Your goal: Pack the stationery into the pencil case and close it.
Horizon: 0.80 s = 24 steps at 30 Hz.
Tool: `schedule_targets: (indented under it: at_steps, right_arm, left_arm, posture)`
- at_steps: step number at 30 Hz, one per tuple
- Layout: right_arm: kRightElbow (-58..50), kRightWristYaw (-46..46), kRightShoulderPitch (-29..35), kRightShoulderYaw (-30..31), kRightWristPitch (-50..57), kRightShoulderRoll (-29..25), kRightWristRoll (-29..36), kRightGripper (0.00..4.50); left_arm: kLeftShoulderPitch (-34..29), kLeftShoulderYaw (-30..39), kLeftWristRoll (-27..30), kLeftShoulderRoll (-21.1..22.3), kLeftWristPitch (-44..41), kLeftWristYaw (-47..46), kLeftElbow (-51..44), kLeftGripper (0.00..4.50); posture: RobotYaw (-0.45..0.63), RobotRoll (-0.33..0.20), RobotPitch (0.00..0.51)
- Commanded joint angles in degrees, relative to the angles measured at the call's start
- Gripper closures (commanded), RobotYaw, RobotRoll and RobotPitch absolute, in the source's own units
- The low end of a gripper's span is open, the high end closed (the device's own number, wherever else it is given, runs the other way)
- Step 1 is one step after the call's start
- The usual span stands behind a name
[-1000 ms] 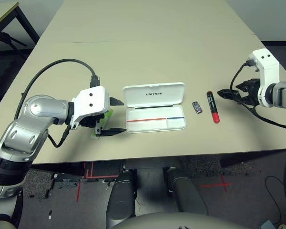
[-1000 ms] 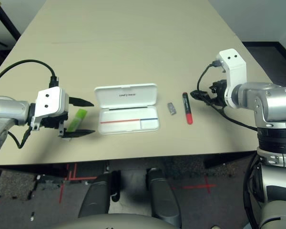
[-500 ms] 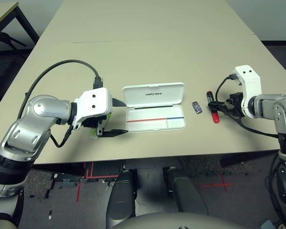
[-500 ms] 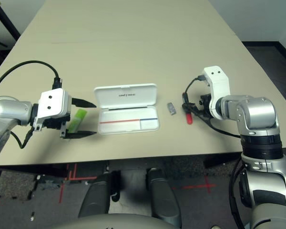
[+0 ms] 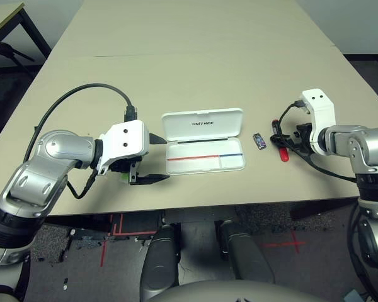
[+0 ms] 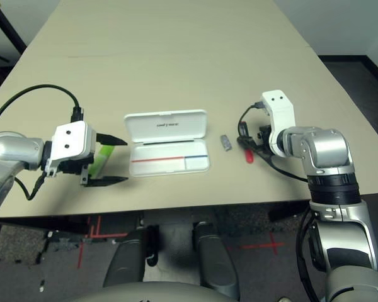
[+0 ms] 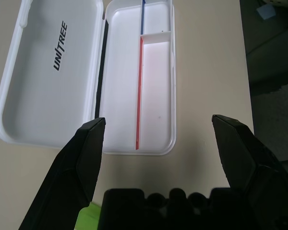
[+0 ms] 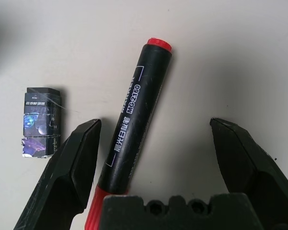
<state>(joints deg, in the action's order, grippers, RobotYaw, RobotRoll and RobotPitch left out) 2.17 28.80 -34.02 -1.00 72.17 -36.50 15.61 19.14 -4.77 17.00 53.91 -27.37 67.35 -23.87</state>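
I see the open pencil case (image 5: 203, 141) mid-table. My right gripper (image 8: 153, 139), jaws spread wide, straddles the red marker (image 8: 134, 124) without gripping it; eraser block (image 8: 40, 122) just beside. My left gripper (image 7: 163, 139), jaws wide and empty, hangs over the green highlighter (image 6: 99, 160).

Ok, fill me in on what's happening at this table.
A humanoid robot is packing stationery into an open white pencil case, which holds nothing yet. Its right gripper straddles the red marker with fingers open, not gripping; the small dark block lies beside it. The left gripper, open, hangs over the green highlighter left of the case.
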Motion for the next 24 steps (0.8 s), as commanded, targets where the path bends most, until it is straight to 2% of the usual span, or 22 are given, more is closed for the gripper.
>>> schedule_targets:
  at_steps: [1,7,9,14,17,24]
  right_arm:
    - [0.95,1.3,0.83,1.61,1.09,-0.98,0.52,0.91]
    - [1.7,2.54,0.73,1.6,0.92,-2.99,0.64,3.25]
    - [2.25,2.79,0.55,1.61,0.65,-3.53,0.56,3.88]
    - [3.15,3.83,-0.14,2.25,-0.31,-5.21,0.45,3.99]
    - [3.44,6.71,-0.75,4.28,-2.7,-8.08,0.21,3.99]
    - [4.48,21.94,-3.71,10.14,-16.64,-18.44,-0.86,3.99]
  left_arm:
    - [-0.66,0.11,0.56,0.38,-0.18,-0.25,-0.59,0.0]
    - [-0.31,-0.09,0.4,0.35,0.18,-0.06,-0.13,0.0]
    - [-0.25,-0.12,0.37,0.39,0.25,0.02,-0.01,0.0]
    - [-0.22,-0.13,0.3,0.45,0.35,0.08,0.16,0.0]
    - [-0.31,-0.13,0.23,0.55,0.52,0.16,0.28,0.0]
    - [-0.24,-0.12,0.38,0.82,0.51,0.45,0.15,0.0]
  posture:
    - [-0.01,0.0,0.178]
    - [-0.02,0.0,0.175]
    - [-0.02,0.0,0.175]
    - [-0.02,0.0,0.175]
    - [-0.02,0.0,0.175]
    - [-0.02,0.0,0.172]
